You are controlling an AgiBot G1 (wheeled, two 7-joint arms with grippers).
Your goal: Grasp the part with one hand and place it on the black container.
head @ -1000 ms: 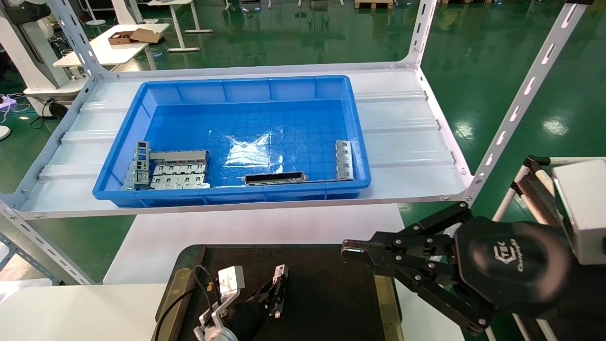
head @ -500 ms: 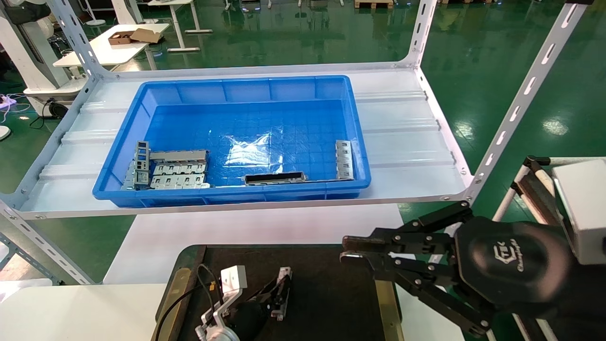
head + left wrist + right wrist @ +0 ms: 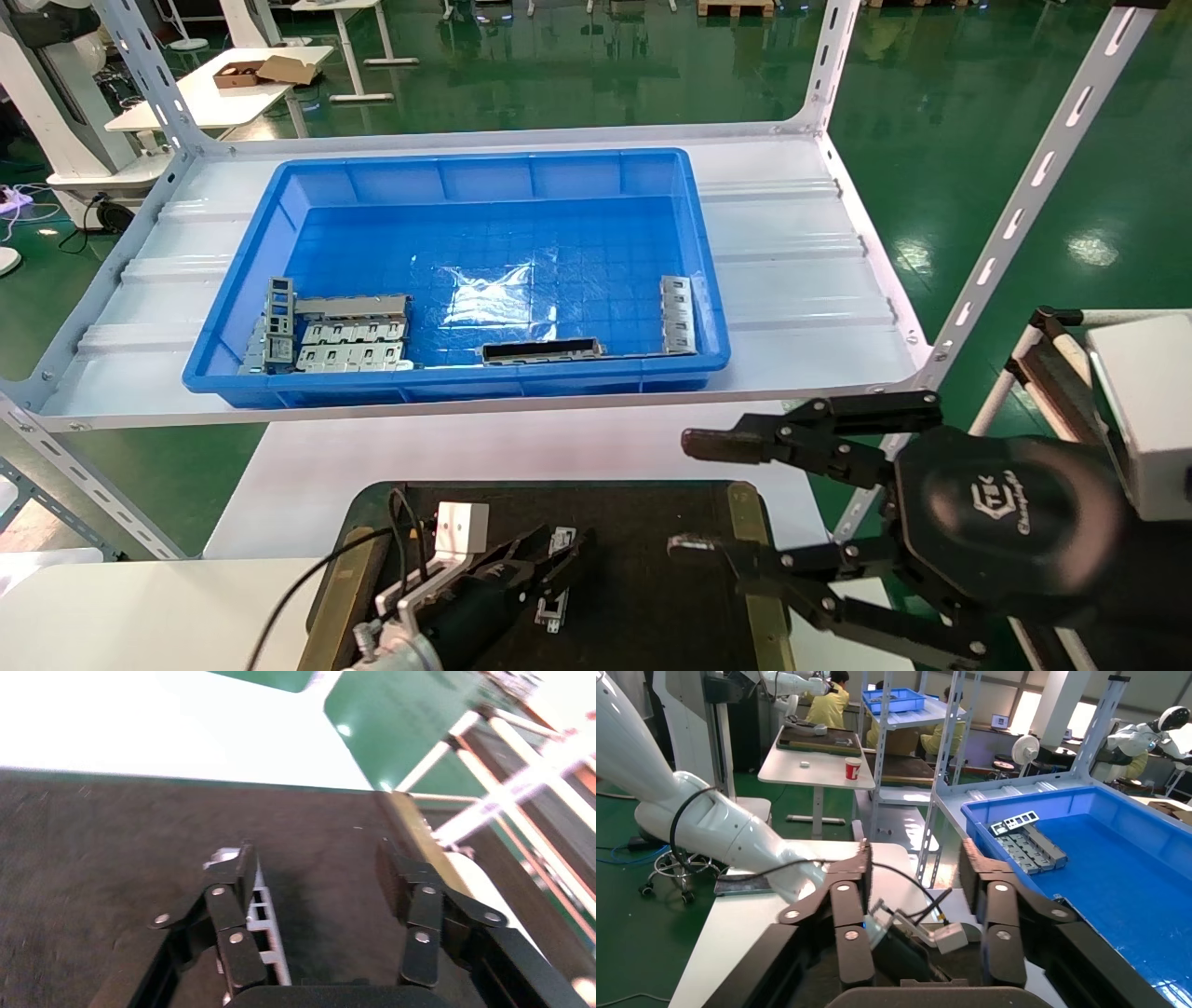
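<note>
The part point(image 3: 549, 610), a slim silver bar with square cutouts, lies flat on the black container point(image 3: 652, 559), a dark tray with brass rims at the near table edge. My left gripper point(image 3: 565, 545) hangs low over it, open. In the left wrist view the part point(image 3: 266, 932) rests on the tray floor point(image 3: 105, 846) against the inner side of one finger point(image 3: 228, 910); the other finger stands well apart, and the gripper point(image 3: 316, 867) holds nothing. My right gripper point(image 3: 687, 494) is partly open and empty over the tray's right rim; it also shows in the right wrist view point(image 3: 916, 860).
A deep blue bin point(image 3: 456, 384) stands on the white shelf behind. It holds grey slotted plates point(image 3: 345, 340), a dark-faced strip point(image 3: 540, 351) and another plate point(image 3: 677, 312). A slanted shelf post point(image 3: 1015, 214) rises at the right. A white table point(image 3: 112, 606) lies left.
My left gripper has risen and opened, and the part it held now lies on the tray. My right gripper, shut before, has opened partway.
</note>
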